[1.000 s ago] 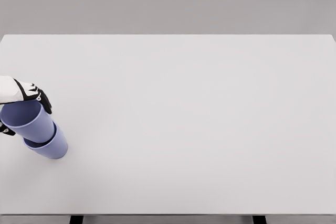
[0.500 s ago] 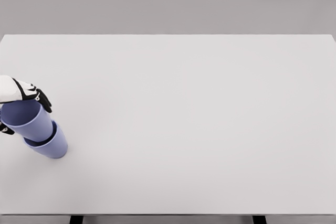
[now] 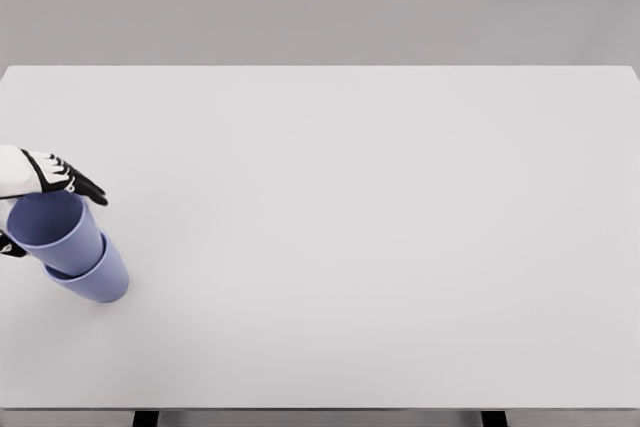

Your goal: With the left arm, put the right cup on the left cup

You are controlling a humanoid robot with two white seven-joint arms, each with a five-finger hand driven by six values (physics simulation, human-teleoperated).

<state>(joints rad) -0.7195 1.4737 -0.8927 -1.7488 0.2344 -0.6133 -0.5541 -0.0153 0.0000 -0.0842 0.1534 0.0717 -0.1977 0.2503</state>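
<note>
Two blue-violet cups stand near the table's left edge. The upper cup (image 3: 58,235) sits nested in the lower cup (image 3: 103,283) and leans slightly to the left. My left hand (image 3: 55,222) reaches in from the left edge around the upper cup's rim. Its black fingers (image 3: 85,187) are stretched out straight behind the rim, and the thumb tip shows at the left edge in front of the cup. The hand looks open and is not pressing on the cup. The right arm is out of view.
The white table (image 3: 360,247) spreads wide to the right of the cups. Its left edge lies close beside the hand, and its front edge runs along the bottom of the view.
The left hand's fingers have uncurled from the upper cup's rim and now point straight out. The upper cup has settled a little deeper into the lower one.
</note>
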